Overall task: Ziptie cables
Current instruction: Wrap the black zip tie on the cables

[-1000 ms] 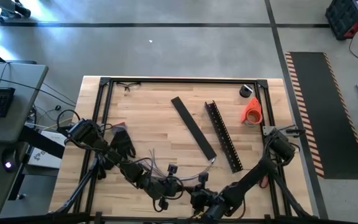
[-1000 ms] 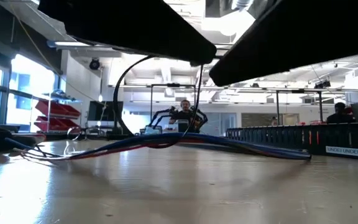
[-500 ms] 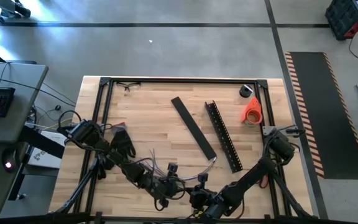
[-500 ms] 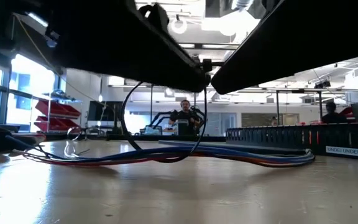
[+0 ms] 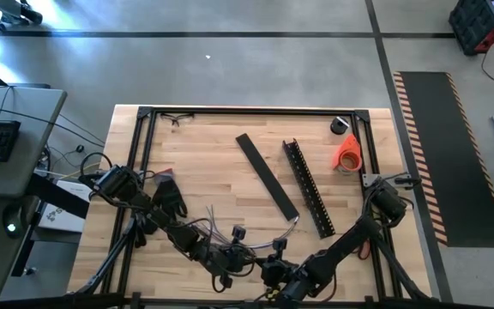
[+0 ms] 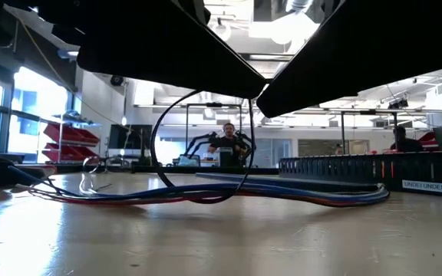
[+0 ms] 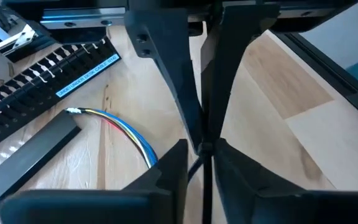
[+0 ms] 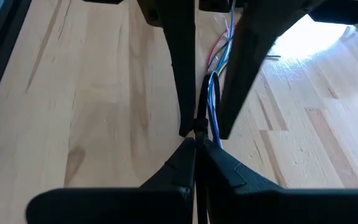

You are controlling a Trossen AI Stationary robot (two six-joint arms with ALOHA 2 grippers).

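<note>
The cables (image 5: 286,232), a thin bundle of blue, red and whitish wires, lie in a curve on the wood near the table's near edge. In the low view a black zip tie (image 6: 158,146) forms a wide loop around the cables (image 6: 313,195), and the loop's bottom sits on the table. Both grippers meet tip to tip just above the bundle: the left gripper (image 5: 245,260) comes in from the table's left and the right gripper (image 5: 270,269) from the right. Only the right one is shut on the tie. The wires also show in the left wrist view (image 7: 126,127) and the right wrist view (image 8: 214,99). My left gripper (image 7: 202,149), slightly open, has the thin black zip tie at the top of its loop between its two fingertips (image 7: 178,160), slanting down from the table's left. The tie's strand (image 7: 204,183) runs back between the fingers. The loop hangs below. My right gripper (image 8: 195,140) pinches the same zip tie at the top of the loop, right against the left gripper's fingertips (image 8: 185,118), slanting down from the table's right. The loop (image 6: 244,146) hangs below the fingers around the cables.
A long black slotted channel bar (image 5: 308,189) and a flat black strip (image 5: 267,176) lie mid-table beyond the grippers. An orange roll (image 5: 347,153) and a small dark object (image 5: 340,125) sit at the far right corner, glasses (image 5: 177,118) at the far left. Black frame rails (image 5: 256,111) edge the table.
The middle of the cable bundle, held arched up off the table a second ago, has sunk back onto the wood. The zip tie loop has come down with it and now hangs lower. The right gripper has stayed shut, the left has opened slightly, and they are still close together.
</note>
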